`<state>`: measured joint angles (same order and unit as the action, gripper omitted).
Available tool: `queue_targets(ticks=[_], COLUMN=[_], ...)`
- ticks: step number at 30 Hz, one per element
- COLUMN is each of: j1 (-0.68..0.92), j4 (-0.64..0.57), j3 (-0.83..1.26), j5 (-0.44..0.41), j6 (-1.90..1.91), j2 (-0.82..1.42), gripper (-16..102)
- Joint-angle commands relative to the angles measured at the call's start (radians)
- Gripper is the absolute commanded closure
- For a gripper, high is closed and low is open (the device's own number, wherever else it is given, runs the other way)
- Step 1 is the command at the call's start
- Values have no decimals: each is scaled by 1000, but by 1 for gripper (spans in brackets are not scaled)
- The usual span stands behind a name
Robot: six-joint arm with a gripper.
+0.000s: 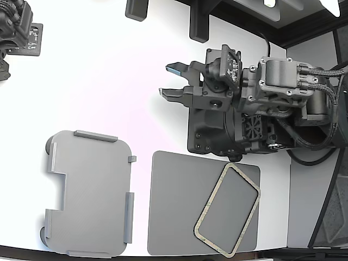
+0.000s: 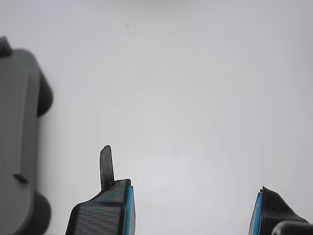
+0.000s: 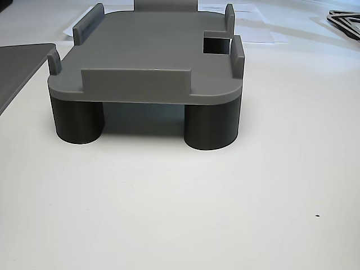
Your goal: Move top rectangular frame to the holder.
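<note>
Rectangular frame (image 1: 227, 210) diagonal on mat (image 1: 174, 206)

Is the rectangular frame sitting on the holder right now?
No, the frame lies on the dark mat, beside the empty holder.

In the exterior view, the light grey plastic holder tray with raised edge tabs (image 1: 89, 193) stands on the white counter (image 1: 109, 92) at the left. Just beside it, to the right, lies the dark grey flat mat (image 1: 174, 201). The thin tan-olive rectangular frame (image 1: 204, 217) lies tilted on the mat's right part. The black robot claw (image 1: 169, 80) is behind the mat, over bare counter.
</note>
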<state>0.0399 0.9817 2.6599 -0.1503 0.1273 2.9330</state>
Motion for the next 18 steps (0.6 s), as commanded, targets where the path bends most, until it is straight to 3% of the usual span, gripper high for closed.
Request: queue_targets(ticks=[1,13,18], j1=[-11,-9,140], j4=[-229,-241,-137], j3=[-55,-37,-160], j5=[201,213,156], j6=[-232,-227,-202], j2=[-74,-48,-169], gripper=[-14,-14,-14])
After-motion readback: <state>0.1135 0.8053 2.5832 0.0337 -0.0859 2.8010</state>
